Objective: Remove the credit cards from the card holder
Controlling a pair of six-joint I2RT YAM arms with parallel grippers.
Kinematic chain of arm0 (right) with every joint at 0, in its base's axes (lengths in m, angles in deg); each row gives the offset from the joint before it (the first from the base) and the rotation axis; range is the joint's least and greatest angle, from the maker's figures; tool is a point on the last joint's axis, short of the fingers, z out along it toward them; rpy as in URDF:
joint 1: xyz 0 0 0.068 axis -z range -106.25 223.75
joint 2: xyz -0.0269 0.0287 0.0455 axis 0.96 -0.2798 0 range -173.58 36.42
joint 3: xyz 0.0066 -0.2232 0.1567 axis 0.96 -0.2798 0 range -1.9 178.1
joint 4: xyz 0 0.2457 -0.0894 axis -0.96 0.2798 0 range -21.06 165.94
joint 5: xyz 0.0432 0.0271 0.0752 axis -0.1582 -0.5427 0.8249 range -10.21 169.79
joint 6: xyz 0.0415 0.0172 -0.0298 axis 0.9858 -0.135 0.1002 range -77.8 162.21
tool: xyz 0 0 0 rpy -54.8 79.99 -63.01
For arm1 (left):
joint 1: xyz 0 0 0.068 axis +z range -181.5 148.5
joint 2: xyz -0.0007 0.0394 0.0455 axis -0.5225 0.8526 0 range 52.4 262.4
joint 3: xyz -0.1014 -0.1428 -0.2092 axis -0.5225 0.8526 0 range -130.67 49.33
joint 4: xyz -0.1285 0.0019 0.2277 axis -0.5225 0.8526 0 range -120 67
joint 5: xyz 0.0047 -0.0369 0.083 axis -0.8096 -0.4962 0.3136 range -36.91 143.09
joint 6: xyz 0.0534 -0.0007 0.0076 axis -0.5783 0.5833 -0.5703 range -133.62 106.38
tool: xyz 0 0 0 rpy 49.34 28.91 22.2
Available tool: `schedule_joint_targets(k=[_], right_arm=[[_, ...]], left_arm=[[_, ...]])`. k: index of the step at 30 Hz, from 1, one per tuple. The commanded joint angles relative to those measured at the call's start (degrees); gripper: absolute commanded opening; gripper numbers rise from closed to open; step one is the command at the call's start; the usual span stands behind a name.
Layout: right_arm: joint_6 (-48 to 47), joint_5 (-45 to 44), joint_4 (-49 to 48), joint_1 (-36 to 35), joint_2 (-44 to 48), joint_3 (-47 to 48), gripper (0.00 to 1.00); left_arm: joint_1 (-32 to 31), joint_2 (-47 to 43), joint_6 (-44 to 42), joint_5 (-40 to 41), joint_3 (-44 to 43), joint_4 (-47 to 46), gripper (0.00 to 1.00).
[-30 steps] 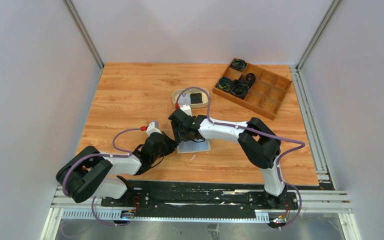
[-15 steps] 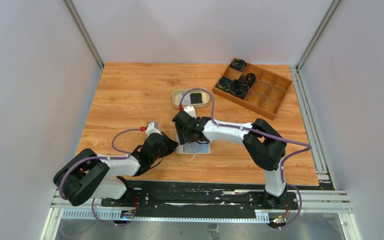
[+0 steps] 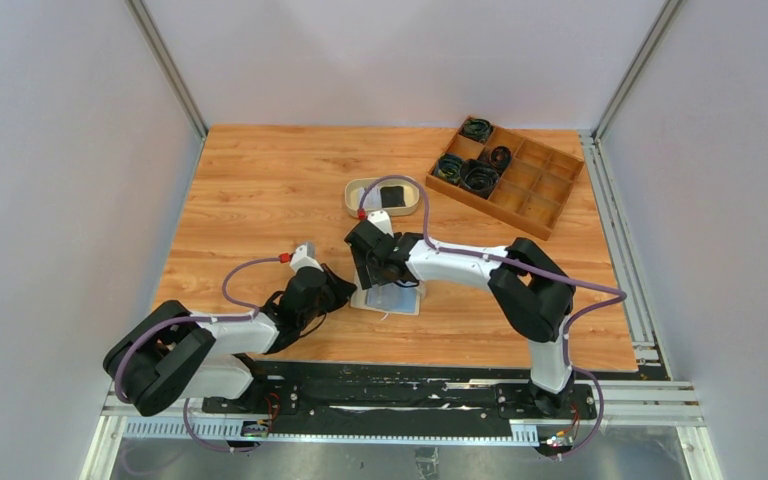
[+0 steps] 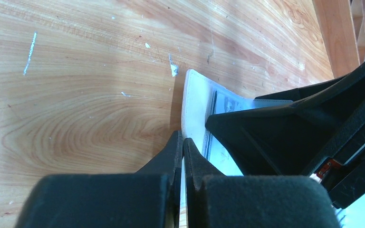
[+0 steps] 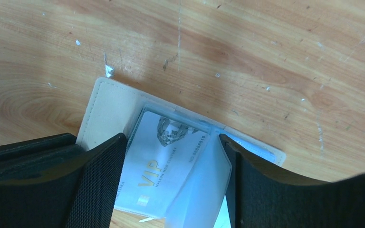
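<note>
The card holder [image 3: 397,299] lies open on the table, pale inside, between the two arms. My left gripper [image 3: 340,291] is shut on its left edge [image 4: 193,97], its fingertips [image 4: 176,145] pinching the thin flap. My right gripper [image 3: 381,272] is open right above the holder. In the right wrist view its fingers [image 5: 105,161] straddle a white credit card [image 5: 164,159] marked VIP, which lies in the holder [image 5: 108,108] beside a raised clear sleeve. A black credit card [image 3: 392,196] lies in the oval tray.
The oval beige tray [image 3: 360,191] sits just beyond the right gripper. A wooden compartment box [image 3: 535,190] with black cable coils [image 3: 478,178] stands at the back right. The right gripper's black body [image 4: 294,128] fills the right of the left wrist view.
The right gripper has shifted slightly right and toward the near edge over the holder. The holder has slid a little with it. The left gripper stays shut on the edge.
</note>
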Motion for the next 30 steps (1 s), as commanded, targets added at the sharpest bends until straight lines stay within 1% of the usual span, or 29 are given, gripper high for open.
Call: schedule_joint_targets(k=[1, 11, 14, 16, 19, 23, 26, 30], right_arm=[[-5.08, -9.74, 9.25, 1.29, 0.17, 0.82, 0.74], [-6.98, -18.43, 9.79, 1.30, 6.73, -1.25, 0.74], [-7.16, -17.13, 9.18, 1.29, 9.20, -2.54, 0.74], [-6.36, -11.57, 6.77, 1.65, 11.21, -4.65, 0.75], [-0.73, 3.07, -1.46, 4.07, 14.21, -11.99, 0.75], [7.11, 22.37, -20.50, 7.03, 18.70, -23.81, 0.73], [10.63, 27.93, -28.69, 7.18, 17.76, -26.97, 0.72], [13.94, 29.86, -36.20, 7.17, 19.22, -30.37, 0.69]], left_arm=[[0.08, -0.16, -0.72, 4.32, 0.09, -0.38, 0.00], [0.07, 0.77, -0.83, 4.10, -0.26, -0.49, 0.00], [0.09, 1.14, -0.84, 4.05, -0.45, -0.46, 0.00], [0.09, 1.26, -0.82, 4.05, -0.51, -0.47, 0.00], [0.08, 1.34, -0.59, 4.33, -0.51, -0.39, 0.00], [0.09, 0.72, 0.89, 5.86, 0.15, 0.75, 0.00], [0.01, 0.26, 2.25, 7.29, 1.04, 0.93, 0.00], [0.00, -0.63, 4.45, 9.11, 2.08, 1.92, 0.00]])
